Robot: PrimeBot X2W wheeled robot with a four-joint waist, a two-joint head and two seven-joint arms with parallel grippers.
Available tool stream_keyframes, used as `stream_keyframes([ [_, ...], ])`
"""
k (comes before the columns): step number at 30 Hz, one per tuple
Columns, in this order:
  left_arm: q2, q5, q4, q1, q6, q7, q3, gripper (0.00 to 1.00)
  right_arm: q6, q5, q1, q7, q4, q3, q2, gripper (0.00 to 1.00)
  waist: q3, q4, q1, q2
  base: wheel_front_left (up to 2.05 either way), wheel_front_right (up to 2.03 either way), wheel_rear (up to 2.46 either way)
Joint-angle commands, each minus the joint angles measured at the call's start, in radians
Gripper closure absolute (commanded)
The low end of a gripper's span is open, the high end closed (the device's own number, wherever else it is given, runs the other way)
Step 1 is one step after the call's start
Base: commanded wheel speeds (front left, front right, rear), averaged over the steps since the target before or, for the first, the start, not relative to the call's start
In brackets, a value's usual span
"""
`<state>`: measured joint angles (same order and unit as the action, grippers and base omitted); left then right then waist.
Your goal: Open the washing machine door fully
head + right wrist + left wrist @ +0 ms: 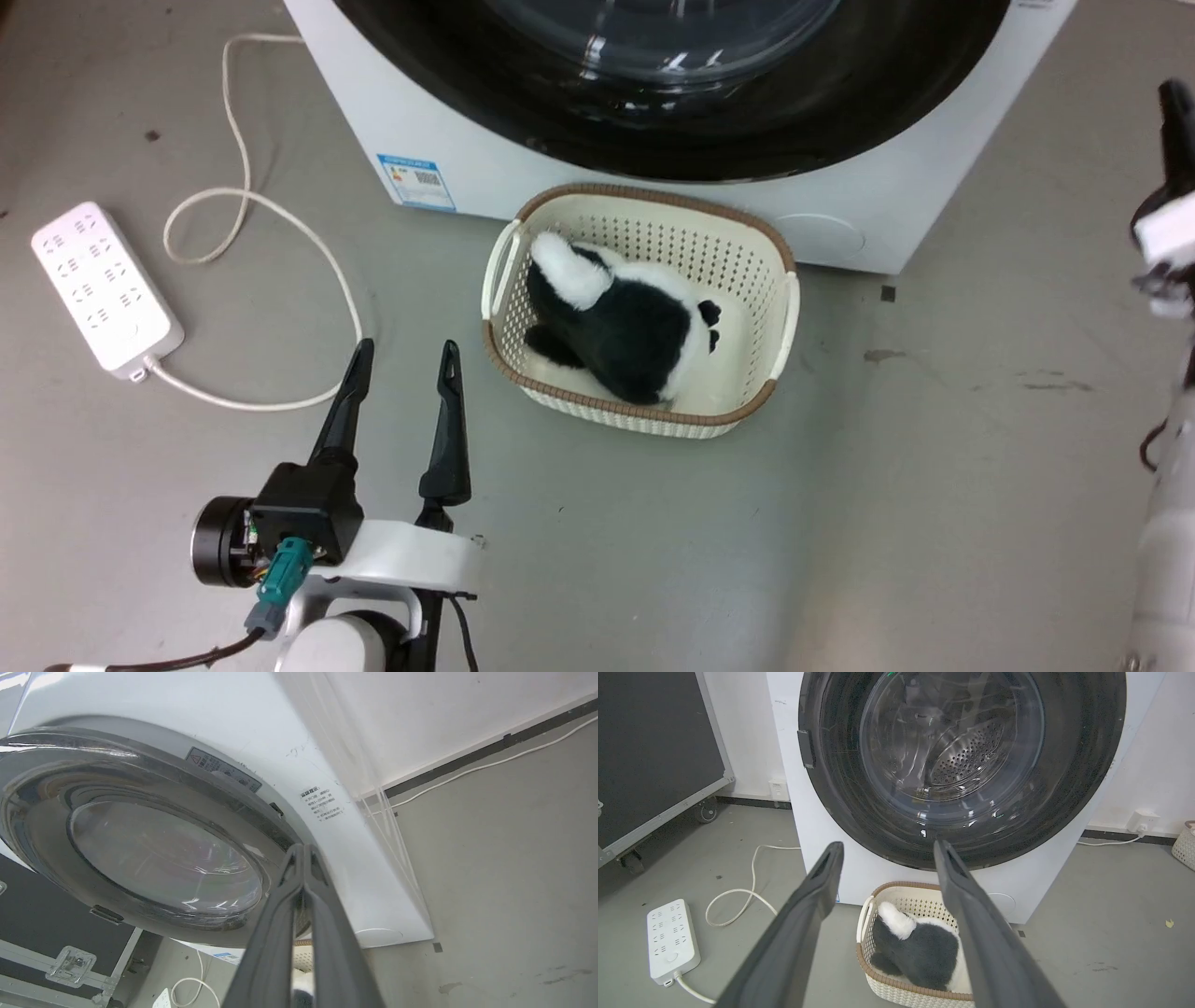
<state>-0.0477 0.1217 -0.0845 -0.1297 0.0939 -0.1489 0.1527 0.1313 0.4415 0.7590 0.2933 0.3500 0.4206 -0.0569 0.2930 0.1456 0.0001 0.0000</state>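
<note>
**user1:** Grey floor [840, 523], washing machine door [1064, 788] is sitting just above the basket [780, 308]. Grippers?

**user2:** Left gripper [407, 345] is hanging open, well short of it. Right gripper [303, 846] is pinching shut right beside its rim.

Lab or workshop; washing machine [485, 159] on bare floor [653, 560]; wheeled flight case [654, 756]

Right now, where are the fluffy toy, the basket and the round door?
Fluffy toy [630, 341], head view, on its black back.
Basket [653, 233], head view, on its far holey wall.
Round door [952, 751], left wrist view, on its clear glass middle.
</note>
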Motion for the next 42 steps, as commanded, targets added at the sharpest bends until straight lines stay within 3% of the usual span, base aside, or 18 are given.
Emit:
stream_keyframes([
  [1,-0.002,0.007,-0.007,-0.02,0.006,-0.01,0.006,0.0,0.0,0.011,0.044,0.013,0.02,0.019,0.004,1.0,0.01,0.007,-0.0001,0.0,0.0,0.0,0.0],
  [8,-0.002,0.025,-0.021,-0.045,0.02,-0.031,0.028,0.0,0.0,-0.042,0.282,0.159,0.218,0.21,-0.004,1.0,0.073,0.043,-0.0001,0.0,0.0,0.0,0.0],
  [19,-0.002,0.052,-0.034,-0.074,0.04,-0.054,0.06,0.0,0.0,-0.12,0.52,0.271,0.369,0.426,-0.03,1.0,0.137,0.089,-0.0001,0.0,0.0,0.0,0.0],
  [34,-0.002,0.084,-0.055,-0.112,0.066,-0.085,0.1,0.0,0.0,-0.226,0.796,0.442,0.486,0.693,-0.034,1.0,0.211,0.133,-0.0001,0.0,0.0,0.0,0.0],
  [42,-0.002,0.104,-0.061,-0.128,0.085,-0.102,0.121,0.0,-0.001,-0.285,0.855,0.556,0.515,0.813,-0.028,1.0,0.227,0.154,-0.0001,0.0,0.0,0.0,0.0],
])
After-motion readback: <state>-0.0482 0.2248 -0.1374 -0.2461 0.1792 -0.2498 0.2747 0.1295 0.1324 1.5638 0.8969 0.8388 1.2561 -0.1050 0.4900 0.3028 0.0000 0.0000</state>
